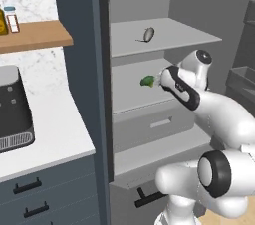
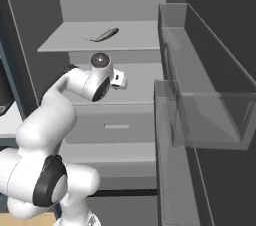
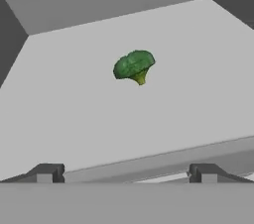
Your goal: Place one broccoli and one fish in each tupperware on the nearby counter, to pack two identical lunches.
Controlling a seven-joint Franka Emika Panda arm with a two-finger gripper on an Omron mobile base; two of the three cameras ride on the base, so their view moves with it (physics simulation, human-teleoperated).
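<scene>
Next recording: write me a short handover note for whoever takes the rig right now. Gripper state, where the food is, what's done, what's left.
Gripper: open, empty, pointed at the broccoli on the middle fridge shelf, not yet touching it.
Fish: lies on the shelf above, untouched.
Counter: to the left of the fridge, with a dark box on it; no lunch container can be seen from here.
Done: fridge is open, arm reached in toward the broccoli. Nothing packed as far as the pictures show.
Left: likely close on the broccoli, carry it to a container on the counter, then fetch the fish; repeat for the second lunch.
</scene>
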